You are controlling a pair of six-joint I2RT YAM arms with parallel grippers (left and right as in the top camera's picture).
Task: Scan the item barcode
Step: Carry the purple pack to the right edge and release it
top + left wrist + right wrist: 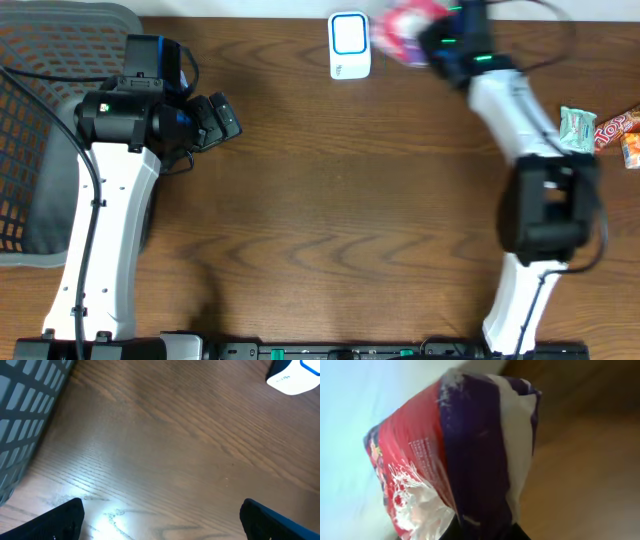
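Red-purple snack packet [403, 30] clenched in right gripper [436, 40], held just beside scanner [349, 45], likely to present its barcode. Left gripper [218, 118] released, empty, parked clear by basket [40, 60].

Overhead looks down; low left wrist apparently shares the scanner [349, 45] [295, 377].

The packet [403, 30] is sitting in the right gripper [432, 38], sticking out to its left. Just left of the packet, the scanner [350, 45] is standing on the table [330, 200], ahead and well to the right of the left gripper [224, 118]. The basket [40, 120] is lying left of that gripper, stretching behind it. A few wrappers [578, 128] are lying on the table, right of and behind the right gripper.
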